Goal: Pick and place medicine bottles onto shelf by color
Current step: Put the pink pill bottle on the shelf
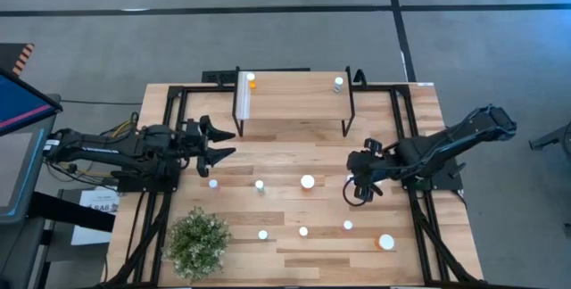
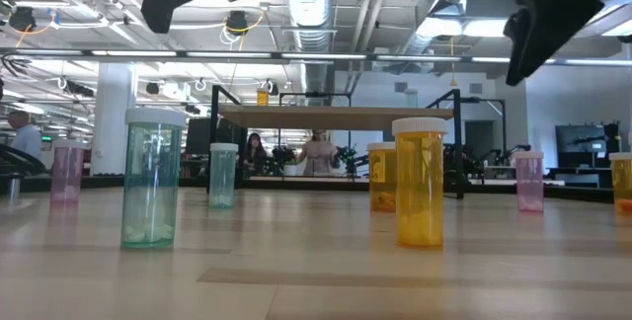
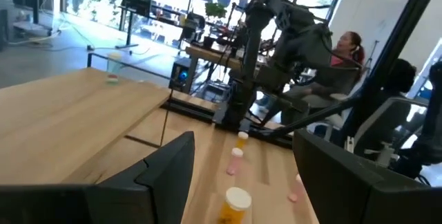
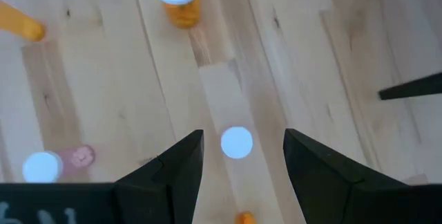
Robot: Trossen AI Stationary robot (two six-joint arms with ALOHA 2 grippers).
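The left arm reaches level, high over the table's left side. Its left gripper (image 1: 221, 143) points toward the middle with its two fingers spread wide, holding nothing. A small bottle (image 1: 213, 183) stands below it, and more medicine bottles (image 1: 308, 181) dot the table farther on. The shelf (image 1: 294, 95) stands ahead of that gripper, with an orange bottle (image 1: 252, 81) and a pale bottle (image 1: 339, 83) on top. The right arm bends down from the right side. The right gripper (image 4: 243, 156) points straight down, fingers apart and empty, with a white-capped bottle (image 4: 237, 143) right below, between them.
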